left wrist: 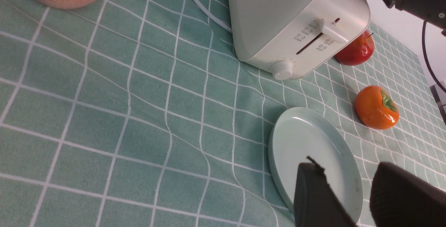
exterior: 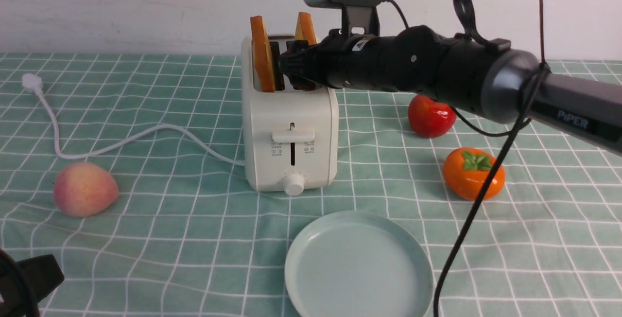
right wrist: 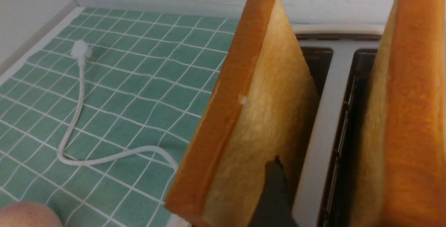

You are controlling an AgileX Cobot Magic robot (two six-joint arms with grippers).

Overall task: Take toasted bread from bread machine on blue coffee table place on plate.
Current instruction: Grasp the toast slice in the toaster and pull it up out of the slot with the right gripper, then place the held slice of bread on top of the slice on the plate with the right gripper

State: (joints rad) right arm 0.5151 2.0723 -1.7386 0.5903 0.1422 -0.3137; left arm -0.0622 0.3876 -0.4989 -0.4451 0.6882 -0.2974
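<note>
- The table (exterior: 146, 239), under its mint grid cloth, carried everything in front of you.
- Your right arm reached in from the right and set the right tool (exterior: 291, 66) level with the top of the bread machine (exterior: 289, 127), its tip in the space between the two slices. It stood nearly wide open. Its own camera showed only one dark finger (right wrist: 273, 192), low before the pale inner face of the left slice, and whether it touched that face was unclear.
- The bread machine stood upright near the middle of the table, with its lever and knob facing you. Its power cord (exterior: 121, 142) trailed off to your left.
- The plate (exterior: 358, 268) lay flat just in front of the bread machine, a little to its right and apart from it.
- The toasted bread (exterior: 263, 54) was two slices, both on edge in the slots and standing well above the top. One sat in the left slot, and the other (exterior: 304, 27) sat in the right slot, partly hidden behind the right tool.
- Your left tool (left wrist: 345, 166) hung released over the near left of the table, fingers apart and holding nothing, well away from the bread machine.
- A peach (exterior: 85, 189) lay to the left, and an apple (exterior: 430, 115) and a persimmon (exterior: 472, 173) to the right.
</note>
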